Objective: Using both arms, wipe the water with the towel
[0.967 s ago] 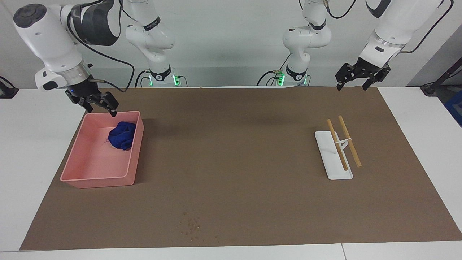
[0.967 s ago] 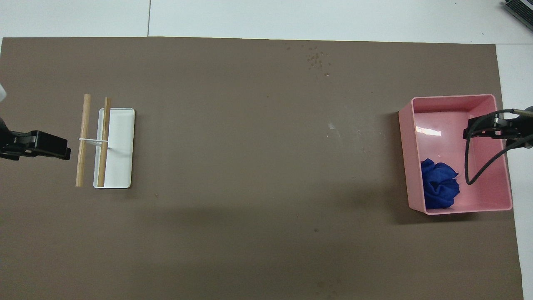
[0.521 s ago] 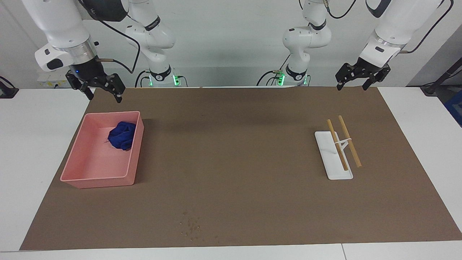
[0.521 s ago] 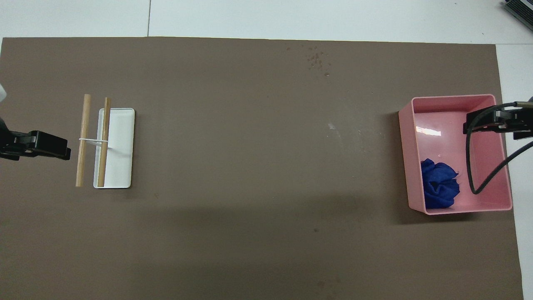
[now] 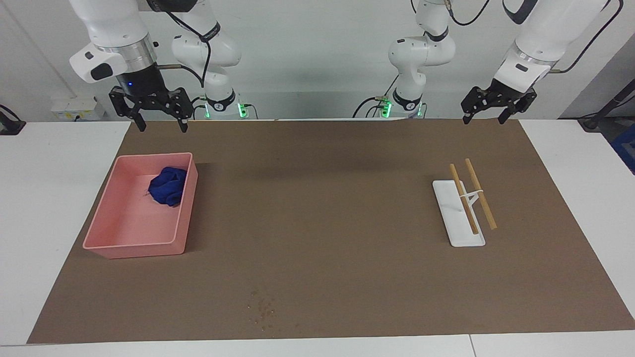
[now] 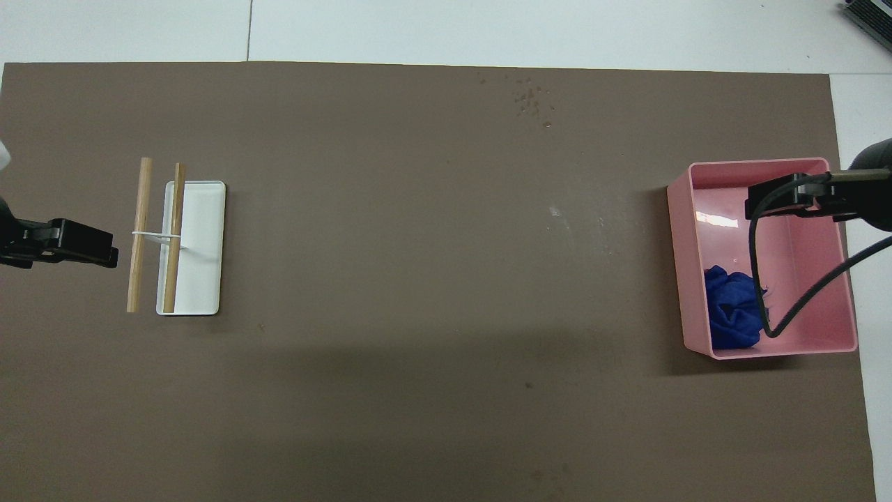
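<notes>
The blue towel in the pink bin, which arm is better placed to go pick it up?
Right. The right gripper hangs open above the pink bin holding the towel at that arm's end of the table. The left gripper waits open at the other end, near the white tray.

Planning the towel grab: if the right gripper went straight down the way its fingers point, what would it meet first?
Probably the brown mat beside the pink bin; the right gripper, open, hangs robot-side of the towel.
</notes>
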